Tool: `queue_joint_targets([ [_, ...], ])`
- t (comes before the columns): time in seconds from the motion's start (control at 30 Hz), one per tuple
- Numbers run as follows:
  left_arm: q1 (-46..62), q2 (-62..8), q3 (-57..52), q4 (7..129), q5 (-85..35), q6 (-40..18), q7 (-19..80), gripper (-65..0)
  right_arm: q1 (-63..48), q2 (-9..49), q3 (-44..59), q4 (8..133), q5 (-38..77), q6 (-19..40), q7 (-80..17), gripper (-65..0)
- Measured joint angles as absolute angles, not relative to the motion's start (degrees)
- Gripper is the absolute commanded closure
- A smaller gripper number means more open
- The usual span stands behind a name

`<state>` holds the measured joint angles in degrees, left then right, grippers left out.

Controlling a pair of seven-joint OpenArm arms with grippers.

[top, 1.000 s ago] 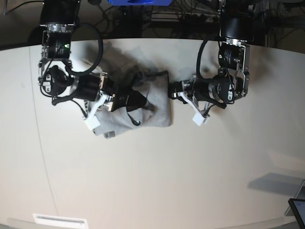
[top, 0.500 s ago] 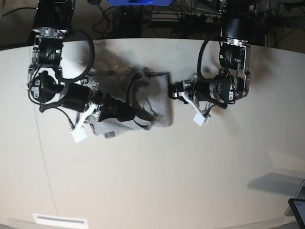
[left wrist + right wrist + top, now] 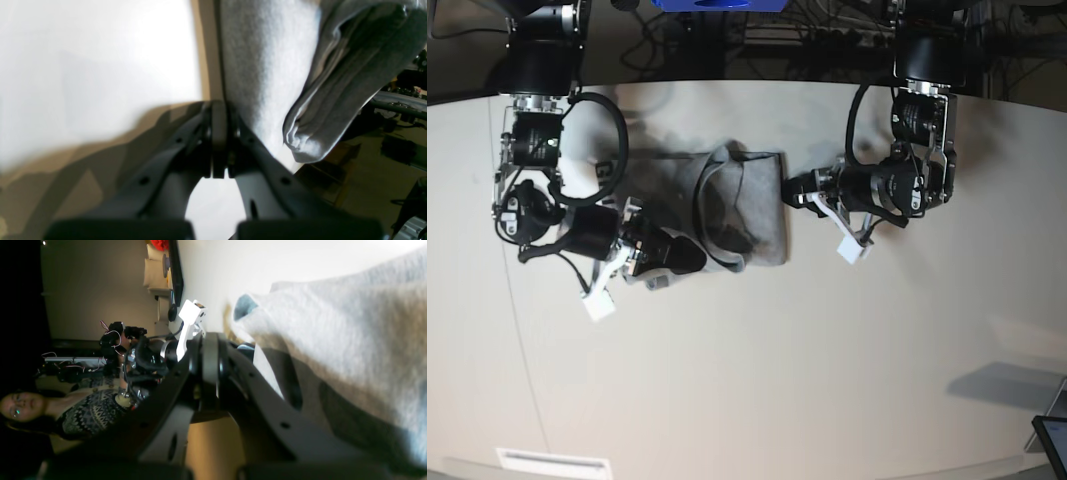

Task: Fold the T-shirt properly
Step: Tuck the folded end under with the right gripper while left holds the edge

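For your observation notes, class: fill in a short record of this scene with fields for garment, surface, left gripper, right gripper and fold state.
garment: grey T-shirt, bunched in layers
surface: pale table
left gripper: shut, at the shirt's edge; a pinch of cloth cannot be confirmed
right gripper: shut, beside the shirt's lower edge, no cloth seen between its jaws
fold state: partly folded, untidy

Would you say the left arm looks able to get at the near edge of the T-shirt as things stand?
Probably yes: the left gripper is shut right beside the T-shirt edge, with bare table around it and nothing between. The right gripper works the opposite side.
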<state>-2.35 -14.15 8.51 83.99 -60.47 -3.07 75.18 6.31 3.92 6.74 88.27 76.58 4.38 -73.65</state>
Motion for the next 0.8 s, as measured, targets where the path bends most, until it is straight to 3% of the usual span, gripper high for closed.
queue_joint_targets([
  [0.2,-2.22,-14.17,8.36,84.01,-60.49,-3.07,75.18,0.0,7.68,3.92,6.74,78.32,75.90,4.36,-72.01,-0.4],
  [0.43,-2.42,-14.31,8.56,84.01,-60.47,-3.07,75.35,0.0,7.88,3.90,3.01,77.73,69.69,4.21,-68.77,-0.4],
  [0.8,-2.39,-14.31,8.34,83.99,-60.47,-3.07,75.35,0.0,7.55,2.70,-3.03,77.73,67.40,-8.80,-65.47,-0.4],
])
